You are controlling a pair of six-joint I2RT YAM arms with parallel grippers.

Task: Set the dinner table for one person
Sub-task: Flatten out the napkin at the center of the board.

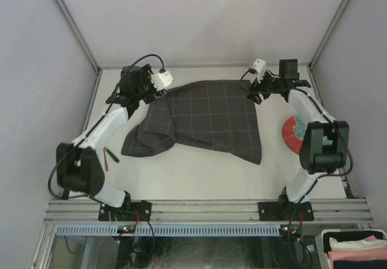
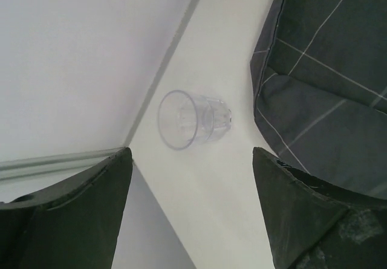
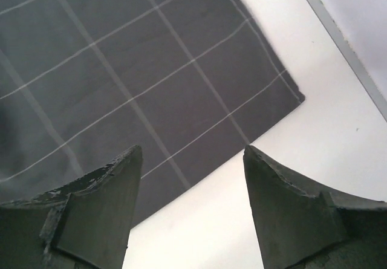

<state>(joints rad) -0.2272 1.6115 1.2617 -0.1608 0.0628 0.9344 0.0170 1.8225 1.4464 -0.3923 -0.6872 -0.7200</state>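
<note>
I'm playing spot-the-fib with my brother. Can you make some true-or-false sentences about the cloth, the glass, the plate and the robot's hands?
1. The checked cloth lies on the table. True.
2. The left gripper is pinching the cloth. False: its jaws are wide open and grip nothing.
3. The clear glass sits on bare table, beside the cloth and not on it. True.
4. The red plate sits on top of the cloth. False: it is on bare table by the right arm, apart from the cloth.
5. The right gripper is open above a corner of the cloth. True.
</note>
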